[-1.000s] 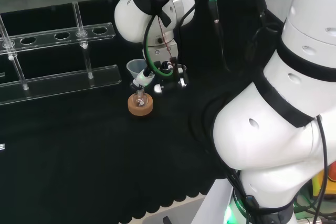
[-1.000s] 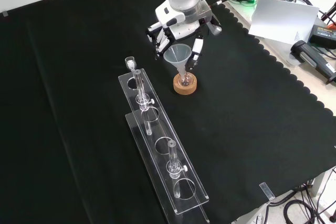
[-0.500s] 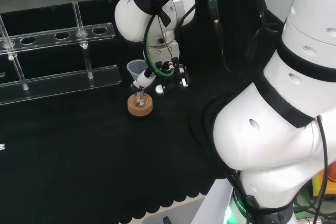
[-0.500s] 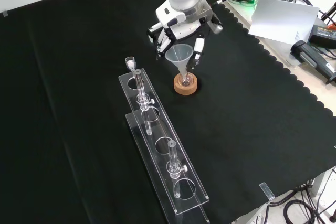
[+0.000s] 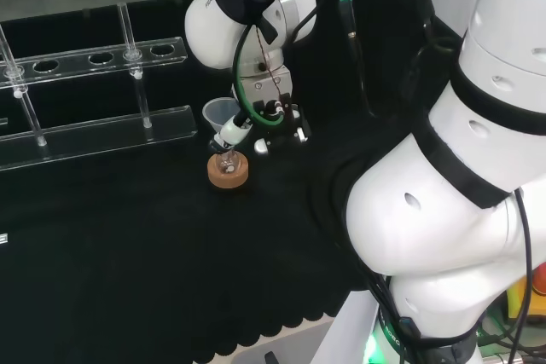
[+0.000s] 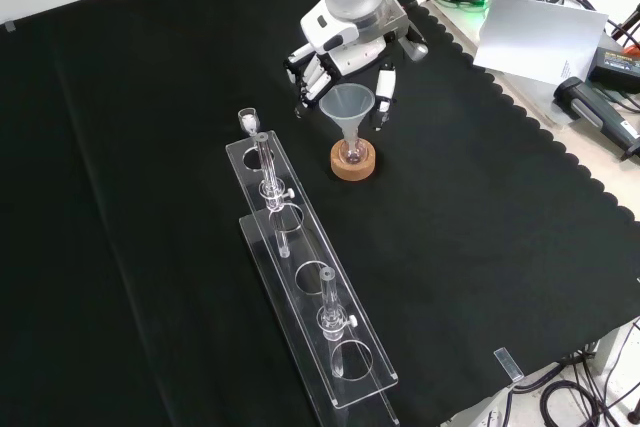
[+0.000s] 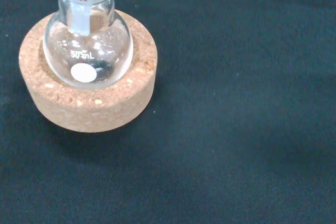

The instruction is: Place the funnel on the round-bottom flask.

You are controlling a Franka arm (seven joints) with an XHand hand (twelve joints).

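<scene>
Funnel (image 6: 346, 105) sits in the flask (image 7: 87, 51).
Flask rests on the cork ring (image 6: 354, 162); the hand (image 6: 345, 55) hovers just above, fingers spread apart, off the funnel.

The funnel (image 6: 347, 107) stands upright with its stem in the round-bottom flask (image 6: 352, 155), which sits in a cork ring (image 6: 354, 164) toward the worktop's (image 6: 150, 97) far edge. The hand (image 6: 345, 57) hovers just behind the funnel, fingers (image 6: 384, 87) bent beside its rim.
</scene>
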